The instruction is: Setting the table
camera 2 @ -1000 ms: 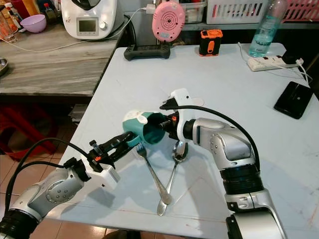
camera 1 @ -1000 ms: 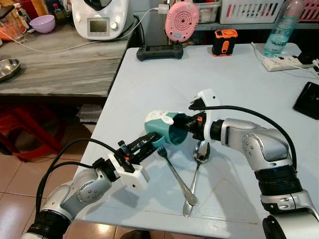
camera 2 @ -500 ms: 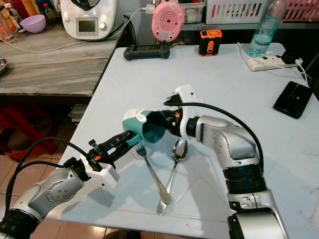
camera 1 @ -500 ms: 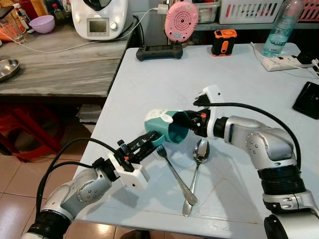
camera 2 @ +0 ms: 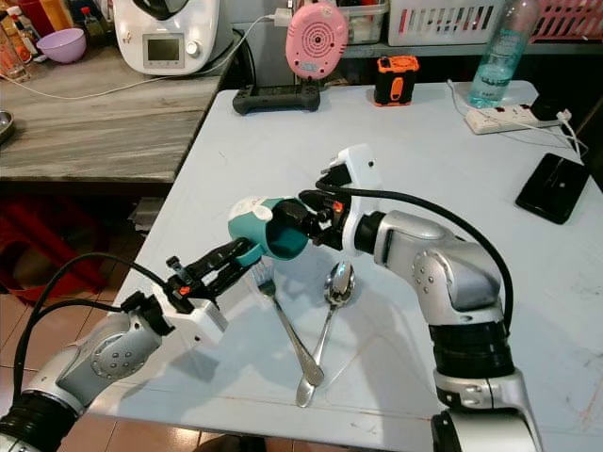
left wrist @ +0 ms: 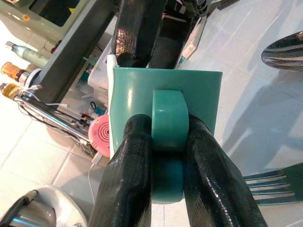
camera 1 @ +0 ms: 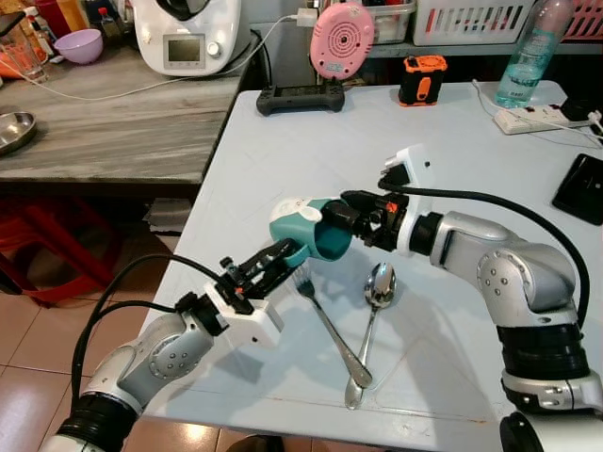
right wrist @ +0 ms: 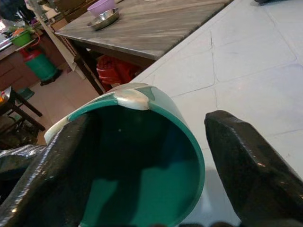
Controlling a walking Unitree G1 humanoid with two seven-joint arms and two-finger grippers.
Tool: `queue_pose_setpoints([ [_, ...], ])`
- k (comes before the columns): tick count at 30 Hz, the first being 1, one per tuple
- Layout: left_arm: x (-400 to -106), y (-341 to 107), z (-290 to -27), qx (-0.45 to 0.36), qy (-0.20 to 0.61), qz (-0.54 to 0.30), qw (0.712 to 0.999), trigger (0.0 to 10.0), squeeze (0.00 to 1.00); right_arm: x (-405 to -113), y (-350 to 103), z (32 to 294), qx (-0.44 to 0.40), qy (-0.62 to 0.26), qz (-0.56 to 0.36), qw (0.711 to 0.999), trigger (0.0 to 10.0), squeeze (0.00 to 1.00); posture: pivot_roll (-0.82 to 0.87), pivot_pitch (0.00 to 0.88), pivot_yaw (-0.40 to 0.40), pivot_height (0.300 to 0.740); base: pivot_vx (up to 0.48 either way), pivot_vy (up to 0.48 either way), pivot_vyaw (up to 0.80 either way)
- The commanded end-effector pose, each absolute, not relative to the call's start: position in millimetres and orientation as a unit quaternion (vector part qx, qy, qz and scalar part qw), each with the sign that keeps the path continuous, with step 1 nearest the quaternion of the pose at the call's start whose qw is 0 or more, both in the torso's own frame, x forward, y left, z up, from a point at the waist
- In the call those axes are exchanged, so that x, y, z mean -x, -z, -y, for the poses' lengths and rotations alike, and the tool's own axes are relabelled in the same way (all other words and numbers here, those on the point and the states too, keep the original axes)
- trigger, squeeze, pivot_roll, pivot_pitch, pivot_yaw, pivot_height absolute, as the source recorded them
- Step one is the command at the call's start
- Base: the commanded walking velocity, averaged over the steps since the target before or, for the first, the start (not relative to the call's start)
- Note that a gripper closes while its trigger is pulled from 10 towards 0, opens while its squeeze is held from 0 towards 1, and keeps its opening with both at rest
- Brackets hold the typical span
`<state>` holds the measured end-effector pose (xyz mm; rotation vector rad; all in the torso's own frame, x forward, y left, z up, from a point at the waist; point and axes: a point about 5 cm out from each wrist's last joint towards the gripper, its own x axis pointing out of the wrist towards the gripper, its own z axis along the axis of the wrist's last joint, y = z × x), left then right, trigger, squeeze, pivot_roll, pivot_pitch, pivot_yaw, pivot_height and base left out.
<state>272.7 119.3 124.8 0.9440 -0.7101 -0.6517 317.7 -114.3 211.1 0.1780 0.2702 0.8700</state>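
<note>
A teal mug [camera 1: 303, 226] with a white patch hangs on its side above the white table [camera 1: 311, 141], mouth toward my right arm. My left gripper [left wrist: 168, 124] is shut on the mug's handle [left wrist: 169, 113], one black finger [left wrist: 127, 179] on each side. My right gripper [camera 1: 354, 213] stands open at the mug's mouth [right wrist: 142, 165]. One of its fingers [right wrist: 42, 175] reaches inside the mug, and the other [right wrist: 251, 156] is clear of the rim. A fork [camera 1: 332, 328] and a spoon [camera 1: 377, 287] lie on the table just below.
At the table's far edge stand a pink speaker [camera 1: 341, 40], a black controller [camera 1: 301, 97], an orange device [camera 1: 423, 78], a water bottle [camera 1: 528, 52] and a power strip [camera 1: 537, 118]. A black phone [camera 1: 582, 186] lies at the right. A marble counter [camera 1: 104, 132] adjoins the left.
The mug has risen a little and tipped more level, with the left gripper still on its handle. The right gripper has lifted with it and its arm has swung slightly right.
</note>
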Motion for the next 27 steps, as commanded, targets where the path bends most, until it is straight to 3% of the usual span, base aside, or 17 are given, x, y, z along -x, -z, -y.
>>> queue_pose_setpoints([
  [1,-274,-118,-121,-0.446,0.311,0.307,0.781,0.2,0.00,-310,-220,106,-0.089,-0.445,-0.110,0.885,10.0,1.00,-0.13,0.125,0.094,0.740,0.000,0.000,0.00],
  [17,-290,-119,-129,-0.407,0.257,0.264,0.836,1.9,0.00,-275,-229,104,-0.100,-0.485,-0.031,0.868,10.0,1.00,-0.13,0.124,0.096,0.740,0.000,0.000,0.00],
  [27,-302,-121,-131,-0.323,0.251,0.207,0.889,2.4,0.00,-246,-232,95,-0.110,-0.554,0.005,0.825,10.0,1.00,-0.13,0.120,0.100,0.740,0.000,0.000,0.00],
])
